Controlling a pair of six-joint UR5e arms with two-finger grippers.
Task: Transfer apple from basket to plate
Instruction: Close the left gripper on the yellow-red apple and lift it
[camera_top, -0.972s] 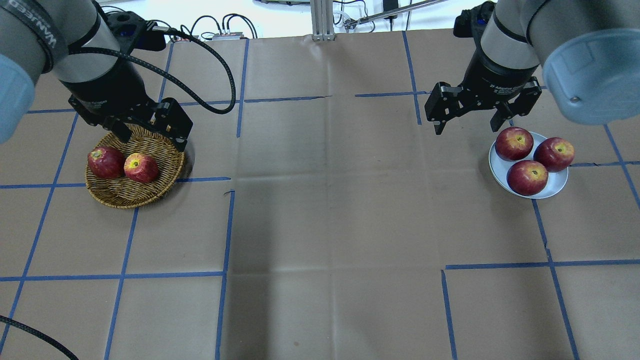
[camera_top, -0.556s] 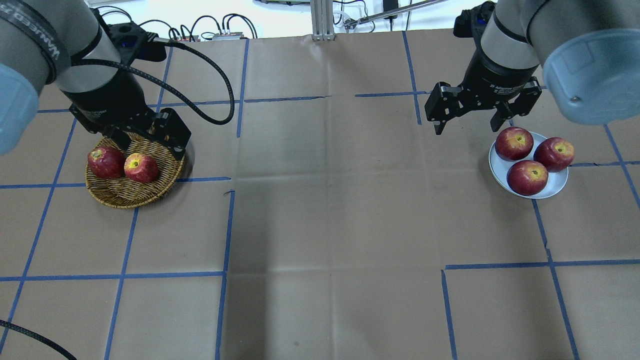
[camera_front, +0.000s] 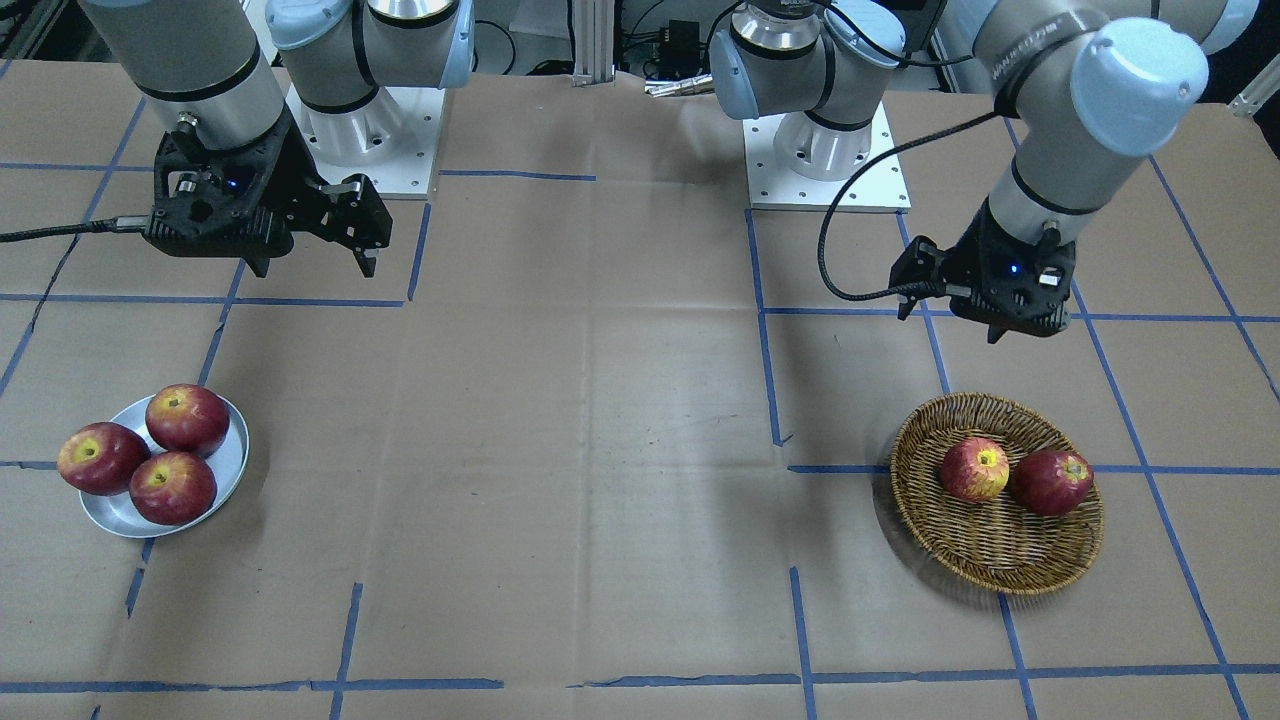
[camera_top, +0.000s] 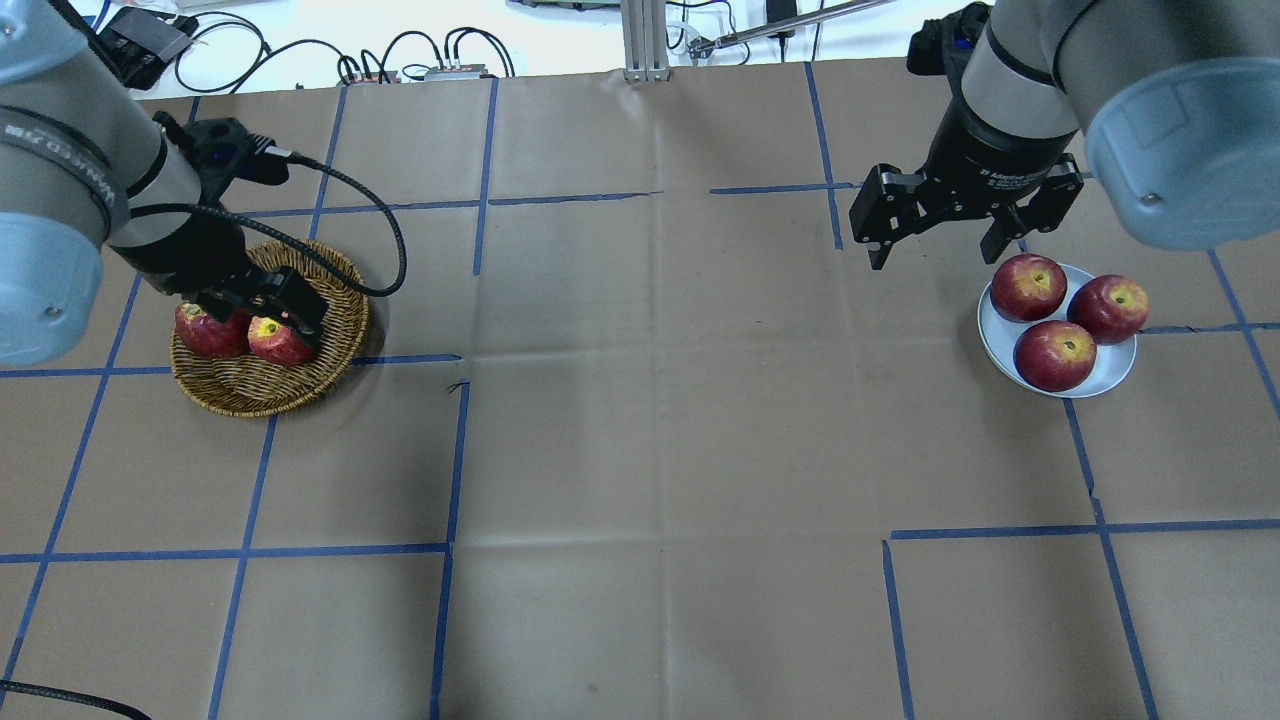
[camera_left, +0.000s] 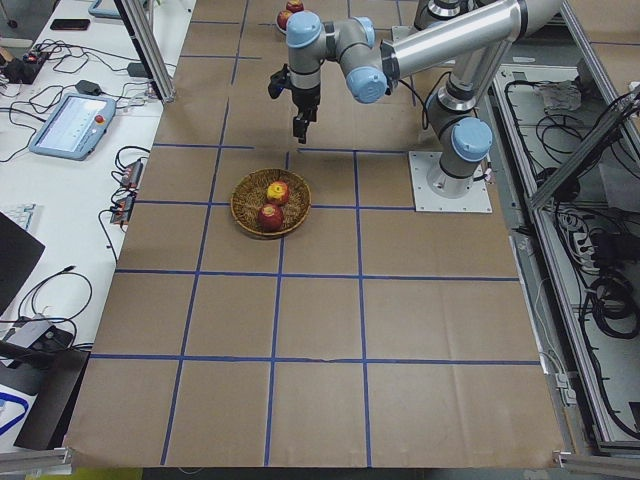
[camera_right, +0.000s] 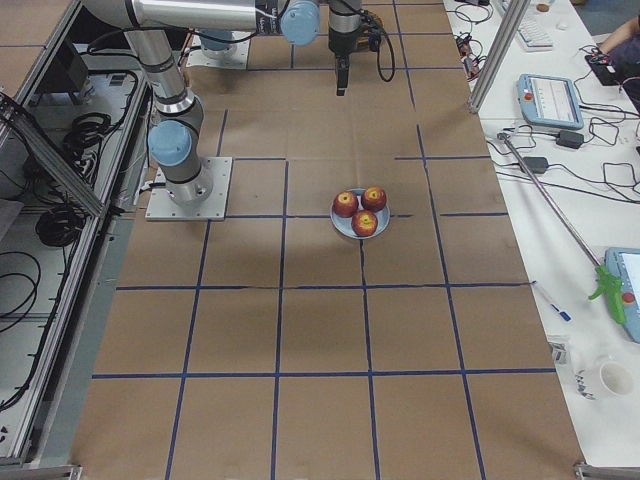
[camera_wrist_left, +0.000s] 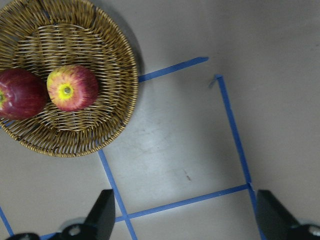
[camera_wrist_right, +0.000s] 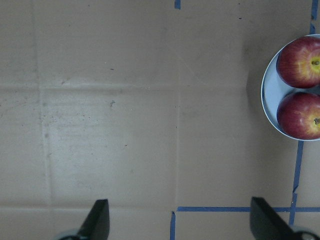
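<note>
The apple (camera_front: 974, 469), red with yellow patches, lies in the wicker basket (camera_front: 1000, 585) beside a dark red apple (camera_front: 1050, 482). It also shows in the left wrist view (camera_wrist_left: 72, 87) and half hidden in the overhead view (camera_top: 283, 342). My left gripper (camera_front: 960, 305) (camera_top: 260, 305) (camera_wrist_left: 185, 220) is open and empty, high above the table beside the basket. The metal plate (camera_front: 235, 460) (camera_top: 1115, 375) (camera_wrist_right: 267, 95) holds three red apples. My right gripper (camera_front: 310, 265) (camera_top: 935, 245) (camera_wrist_right: 182, 222) is open and empty, hovering beside the plate.
The table is covered in brown paper with blue tape lines (camera_top: 450, 450). The dark red apple (camera_wrist_left: 17, 95) touches the task apple. A black cable (camera_top: 380, 230) loops from the left wrist. The robot bases (camera_front: 830, 160) stand at the table's back.
My left gripper has moved lower, and its arm has swung outward. The right arm and all the apples have not moved.
</note>
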